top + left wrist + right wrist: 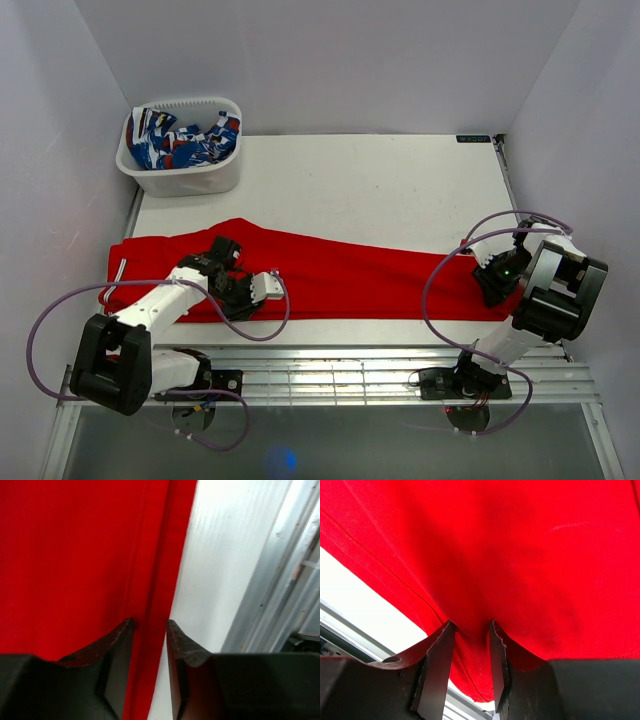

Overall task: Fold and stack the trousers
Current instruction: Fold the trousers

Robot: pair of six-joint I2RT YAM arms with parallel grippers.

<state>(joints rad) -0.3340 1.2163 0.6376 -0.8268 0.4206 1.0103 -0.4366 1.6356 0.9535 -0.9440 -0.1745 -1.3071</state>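
The red trousers (340,270) lie stretched across the table, waist at the left and leg ends at the right. My left gripper (268,287) rests on their near edge close to the waist. In the left wrist view its jaws (150,625) stand narrowly apart with the trousers' seamed edge (145,580) between them. My right gripper (494,277) is at the leg ends. In the right wrist view its jaws (470,627) are partly open around a puckered bunch of red cloth (510,555).
A white basket (190,175) at the back left corner holds blue-white-red patterned cloth (180,140). A slatted metal rail (380,375) runs along the table's near edge, also showing in the left wrist view (280,590). Grey walls enclose the table.
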